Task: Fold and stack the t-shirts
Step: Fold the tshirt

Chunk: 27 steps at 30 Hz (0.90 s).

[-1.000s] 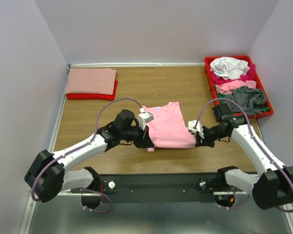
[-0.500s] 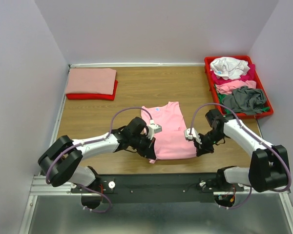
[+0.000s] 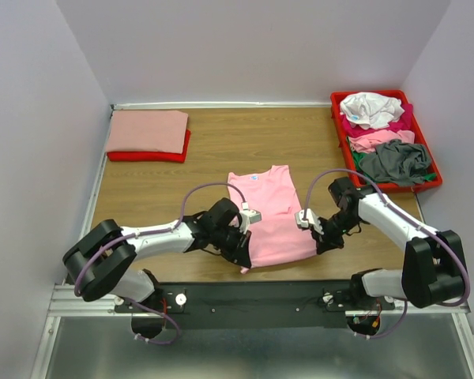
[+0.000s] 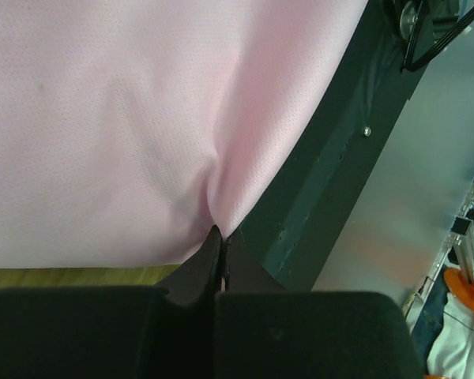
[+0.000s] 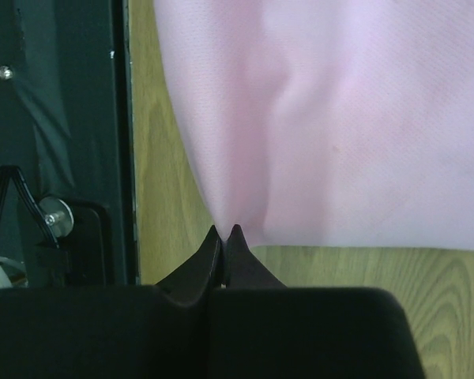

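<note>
A light pink t-shirt point(image 3: 270, 213) with a small blue neck label lies spread on the wooden table point(image 3: 221, 150), its hem toward the near edge. My left gripper point(image 3: 242, 254) is shut on the shirt's near left corner; in the left wrist view the pink cloth point(image 4: 142, 118) is pinched between the closed tips point(image 4: 221, 234). My right gripper point(image 3: 319, 243) is shut on the near right corner; in the right wrist view the cloth point(image 5: 340, 118) is pinched at the tips point(image 5: 224, 234). A salmon folded shirt point(image 3: 146, 131) lies on a red one point(image 3: 150, 155) at the far left.
A red plastic tray point(image 3: 436, 170) at the far right holds a heap of white point(image 3: 371, 108), magenta, pink and grey point(image 3: 399, 160) shirts. The black base rail point(image 3: 253, 294) runs along the table's near edge, just below both grippers.
Both grippers have moved toward the near edge, pulling the pink shirt's hem with them. The shirt now lies longer and flatter, its near edge closer to the rail.
</note>
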Each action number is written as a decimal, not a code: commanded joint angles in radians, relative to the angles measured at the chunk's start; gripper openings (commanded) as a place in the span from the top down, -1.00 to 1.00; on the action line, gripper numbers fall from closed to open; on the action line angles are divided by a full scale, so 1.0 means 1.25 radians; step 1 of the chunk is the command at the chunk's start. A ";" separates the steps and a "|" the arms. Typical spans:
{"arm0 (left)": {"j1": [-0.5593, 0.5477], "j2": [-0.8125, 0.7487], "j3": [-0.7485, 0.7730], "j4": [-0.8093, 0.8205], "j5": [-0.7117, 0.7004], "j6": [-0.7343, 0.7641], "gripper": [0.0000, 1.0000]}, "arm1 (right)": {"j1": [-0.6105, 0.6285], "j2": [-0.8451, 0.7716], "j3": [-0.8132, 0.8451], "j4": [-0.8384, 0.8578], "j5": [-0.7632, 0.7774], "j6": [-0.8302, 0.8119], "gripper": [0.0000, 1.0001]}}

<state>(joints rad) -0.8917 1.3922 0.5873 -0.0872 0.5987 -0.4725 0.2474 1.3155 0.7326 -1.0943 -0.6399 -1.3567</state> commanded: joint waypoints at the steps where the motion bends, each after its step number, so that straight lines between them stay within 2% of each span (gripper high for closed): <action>1: -0.019 -0.021 -0.033 -0.010 -0.037 -0.065 1.00 | 0.005 0.012 -0.001 0.054 0.028 0.041 0.99; 4: -0.041 -0.047 -0.040 -0.016 -0.065 -0.108 1.00 | 0.005 0.020 0.002 0.085 0.039 0.062 0.99; 6: -0.063 -0.066 -0.042 -0.023 -0.089 -0.141 0.81 | 0.005 0.024 0.004 0.090 0.046 0.068 0.99; 9: -0.079 -0.094 -0.049 -0.031 -0.124 -0.161 0.79 | 0.005 0.026 0.004 0.090 0.046 0.068 0.99; 10: -0.079 -0.101 -0.049 -0.036 -0.135 -0.160 0.80 | 0.005 0.025 0.003 0.089 0.046 0.066 0.99; 13: -0.079 -0.095 -0.050 -0.042 -0.153 -0.151 1.00 | 0.009 0.016 0.002 0.072 0.044 0.056 0.99; 21: -0.077 -0.076 0.009 -0.090 -0.148 -0.098 1.00 | 0.009 -0.011 0.089 0.050 0.005 0.067 0.99; 25: -0.041 -0.066 0.043 -0.113 -0.153 -0.057 1.00 | 0.009 0.058 0.184 0.057 -0.013 0.100 0.99; 27: 0.012 -0.066 0.055 -0.131 -0.157 -0.015 1.00 | 0.009 0.114 0.244 0.065 -0.032 0.110 0.99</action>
<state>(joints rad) -0.9478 1.2999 0.6224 -0.1772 0.4316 -0.5781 0.2565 1.3804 0.9520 -1.0370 -0.6449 -1.2530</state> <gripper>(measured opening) 0.011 0.012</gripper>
